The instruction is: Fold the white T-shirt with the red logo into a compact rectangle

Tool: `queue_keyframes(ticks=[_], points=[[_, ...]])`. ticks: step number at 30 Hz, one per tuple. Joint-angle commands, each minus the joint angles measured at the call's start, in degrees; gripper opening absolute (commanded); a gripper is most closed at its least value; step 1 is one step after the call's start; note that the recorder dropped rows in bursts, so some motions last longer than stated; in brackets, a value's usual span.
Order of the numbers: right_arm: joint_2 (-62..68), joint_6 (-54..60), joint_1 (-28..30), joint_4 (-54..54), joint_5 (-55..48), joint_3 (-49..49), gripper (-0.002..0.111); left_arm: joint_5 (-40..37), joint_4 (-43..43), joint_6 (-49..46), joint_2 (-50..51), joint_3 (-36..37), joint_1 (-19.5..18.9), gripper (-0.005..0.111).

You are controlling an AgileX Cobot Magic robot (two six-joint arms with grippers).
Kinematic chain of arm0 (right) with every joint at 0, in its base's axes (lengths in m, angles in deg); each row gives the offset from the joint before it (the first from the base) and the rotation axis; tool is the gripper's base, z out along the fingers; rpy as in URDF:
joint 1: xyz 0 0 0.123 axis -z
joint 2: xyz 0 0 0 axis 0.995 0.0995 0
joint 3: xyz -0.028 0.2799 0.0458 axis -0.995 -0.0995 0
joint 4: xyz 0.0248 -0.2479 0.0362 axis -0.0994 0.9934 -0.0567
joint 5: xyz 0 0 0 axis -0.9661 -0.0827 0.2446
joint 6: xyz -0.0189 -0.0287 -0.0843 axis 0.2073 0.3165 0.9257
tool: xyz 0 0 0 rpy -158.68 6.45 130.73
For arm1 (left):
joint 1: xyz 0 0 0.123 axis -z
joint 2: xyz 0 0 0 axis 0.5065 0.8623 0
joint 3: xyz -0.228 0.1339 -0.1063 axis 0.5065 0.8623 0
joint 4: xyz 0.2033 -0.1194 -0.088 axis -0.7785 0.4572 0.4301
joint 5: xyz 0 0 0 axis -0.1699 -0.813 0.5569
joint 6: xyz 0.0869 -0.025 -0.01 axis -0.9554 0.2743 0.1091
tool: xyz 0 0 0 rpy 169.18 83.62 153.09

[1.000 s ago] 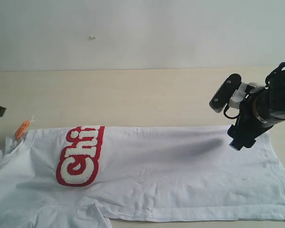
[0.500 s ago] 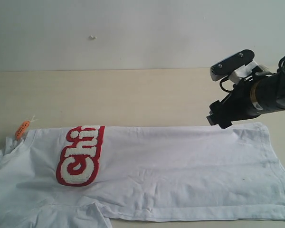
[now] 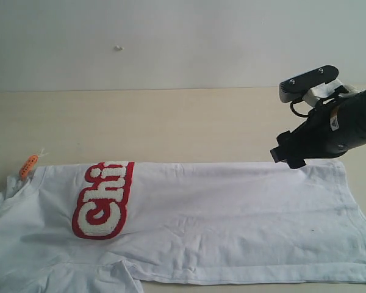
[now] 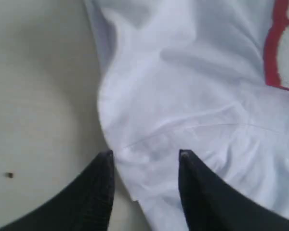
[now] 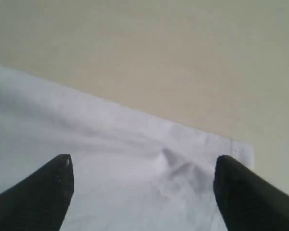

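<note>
The white T-shirt (image 3: 219, 213) lies flat across the near part of the table, with its far side folded over. The fold cuts the red logo (image 3: 104, 198) so that only "Chi" shows. My right gripper (image 3: 287, 157) hovers at the shirt's far right edge. In the right wrist view it (image 5: 142, 161) stands open, with a small wrinkle of the white T-shirt (image 5: 173, 163) between its fingers and nothing held. My left gripper (image 4: 144, 154) is open over a rumpled edge of the white T-shirt (image 4: 183, 96), and the red logo (image 4: 279, 53) shows at the side. It does not show in the exterior view.
An orange tag (image 3: 28, 166) sticks out by the collar at the left. The light wooden table (image 3: 171, 122) runs behind the shirt to a pale wall. A sleeve (image 3: 97, 278) lies bunched at the near left edge.
My right gripper has swung from above the shirt's right part back to its far right edge. The left gripper, seen at the left edge a second ago, has left the exterior view.
</note>
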Motion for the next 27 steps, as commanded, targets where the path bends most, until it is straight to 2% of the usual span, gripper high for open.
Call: queue_keyframes(ticks=[1,5,12,18,22,27], points=[[-1.6,14.0,0.1,-14.2,-1.8,0.3,0.075,-1.5,5.7,-2.7,0.1,0.1,-0.1,0.043],[-1.7,19.1,0.1,-19.7,-2.9,0.3,0.075,-6.9,9.6,-2.9,2.1,0.1,-0.1,0.044],[-1.7,20.0,0.1,-21.4,-3.4,0.3,0.075,-11.5,13.0,-2.7,8.3,0.1,-0.1,0.067],[-1.7,21.0,0.1,-23.0,-4.0,0.3,0.075,-9.5,7.0,5.1,14.9,0.1,-0.1,0.068],[-1.7,25.4,0.1,-27.1,-3.8,0.3,0.075,-9.2,6.9,5.1,17.5,0.1,-0.1,0.078],[-1.7,30.9,0.1,-33.4,-3.7,0.3,0.075,-5.8,9.1,2.1,20.5,1.0,-0.1,0.078]])
